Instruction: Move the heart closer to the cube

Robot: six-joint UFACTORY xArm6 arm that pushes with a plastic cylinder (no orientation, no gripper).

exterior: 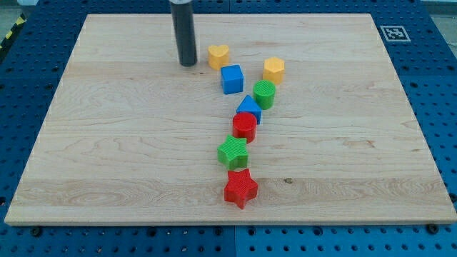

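The yellow heart (218, 56) lies on the wooden board (107, 143) near the view's top, just up and left of the blue cube (231, 78), with a narrow gap between them. My tip (188, 63) rests on the board to the left of the heart, a short way apart from it and not touching.
A yellow hexagon block (273, 70) lies right of the cube. Below run a green cylinder (264, 93), a blue triangle (249, 108), a red cylinder (244, 126), a green star (233, 152) and a red star (240, 188). A marker tag (393, 33) sits at the board's top right corner.
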